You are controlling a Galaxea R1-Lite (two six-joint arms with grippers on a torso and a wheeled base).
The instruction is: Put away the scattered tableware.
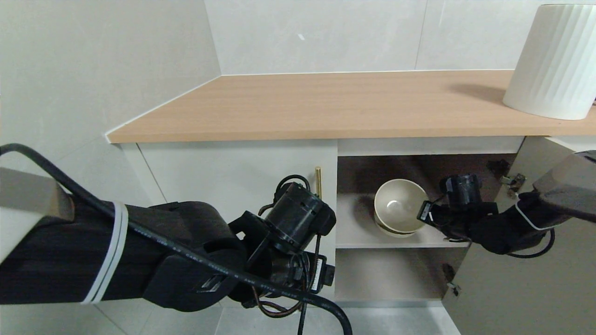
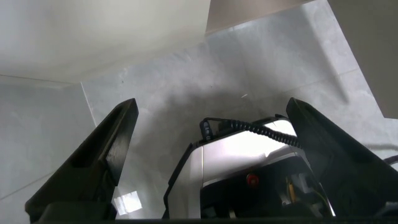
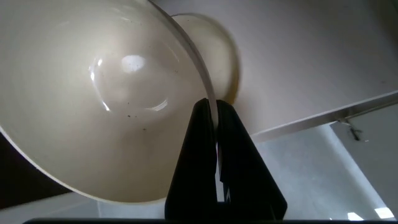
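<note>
Right tool (image 3: 216, 134): we are pinching the cream bowl's (image 1: 396, 204) rim, closed tight on it.
Cream bowl: we are seeing it tilting on a second bowl (image 1: 390, 231) on the cabinet shelf (image 1: 352, 236).
Left tool (image 2: 211, 112): we are holding it spread open above the floor (image 2: 186, 93).

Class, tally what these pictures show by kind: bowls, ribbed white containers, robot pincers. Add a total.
Bowls: 2 (held bowl, lower bowl)
ribbed white container: 1
Pincers: 2 (left pincer, right pincer)
Total: 5

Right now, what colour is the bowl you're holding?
The bowl is cream; see right wrist view.
</note>
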